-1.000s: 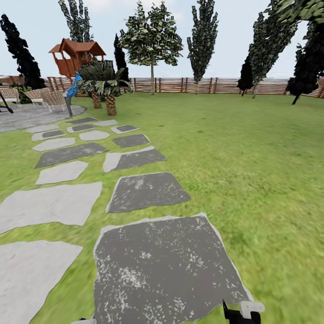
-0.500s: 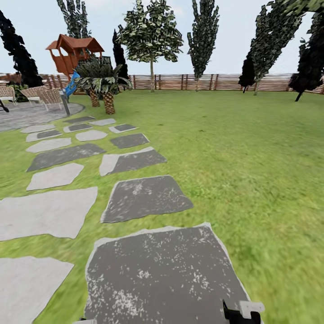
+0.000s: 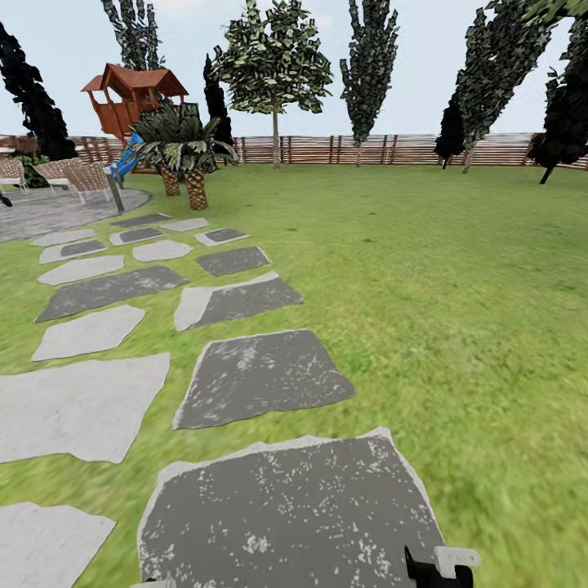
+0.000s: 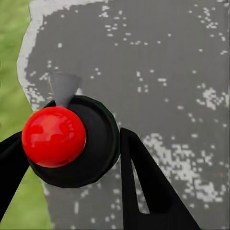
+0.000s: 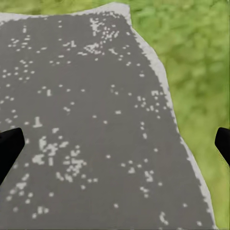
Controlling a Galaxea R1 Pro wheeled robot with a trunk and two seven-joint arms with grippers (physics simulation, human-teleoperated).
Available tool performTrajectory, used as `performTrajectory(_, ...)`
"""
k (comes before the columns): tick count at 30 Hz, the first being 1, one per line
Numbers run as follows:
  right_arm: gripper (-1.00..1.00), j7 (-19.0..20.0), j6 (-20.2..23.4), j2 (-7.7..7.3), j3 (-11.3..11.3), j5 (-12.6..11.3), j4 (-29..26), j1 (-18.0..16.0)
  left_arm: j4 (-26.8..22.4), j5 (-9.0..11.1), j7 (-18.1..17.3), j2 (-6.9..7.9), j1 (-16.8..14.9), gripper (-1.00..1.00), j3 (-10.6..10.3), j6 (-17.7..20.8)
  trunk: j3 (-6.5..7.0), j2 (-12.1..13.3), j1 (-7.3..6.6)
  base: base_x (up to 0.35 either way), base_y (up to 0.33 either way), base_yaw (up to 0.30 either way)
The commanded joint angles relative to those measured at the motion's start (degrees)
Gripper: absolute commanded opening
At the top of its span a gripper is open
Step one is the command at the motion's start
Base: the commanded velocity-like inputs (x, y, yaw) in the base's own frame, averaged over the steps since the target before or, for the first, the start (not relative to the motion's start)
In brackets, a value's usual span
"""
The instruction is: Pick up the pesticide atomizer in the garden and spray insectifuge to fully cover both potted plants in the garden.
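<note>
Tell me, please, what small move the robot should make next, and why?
Probably keep rolling along the stepping stones toward the patio. The left hand seems to hold a red-topped black object, perhaps the atomizer, while the open right hand hangs over stone, and no low potted rosettes appear nearby.

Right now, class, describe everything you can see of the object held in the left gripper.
The sprayer shows from above in the left wrist view: a round black body with a glossy red ball on top and a small grey cone-shaped nozzle poking out beside it. It looks like smooth plastic. The left gripper holds it between its black fingers, above a dark grey speckled stepping stone edged by grass.
</note>
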Motion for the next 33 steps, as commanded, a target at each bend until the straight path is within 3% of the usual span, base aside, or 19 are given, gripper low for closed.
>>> performTrajectory(1,1.0,0.0,-0.2,0.0,-0.5,0.6,0.1,0.0,0.0,-0.1,-0.4,0.01,0.0,-1.0,0.5,-0.1,-0.05,0.0,0.03,0.34,0.0,0.0)
performTrajectory(33,1.0,0.0,-0.2,0.0,-0.5,0.6,0.1,0.0,0.0,0.0,-0.4,0.01,0.0,-1.0,0.5,-0.1,-0.05,0.0,0.03,0.34,0.0,0.0)
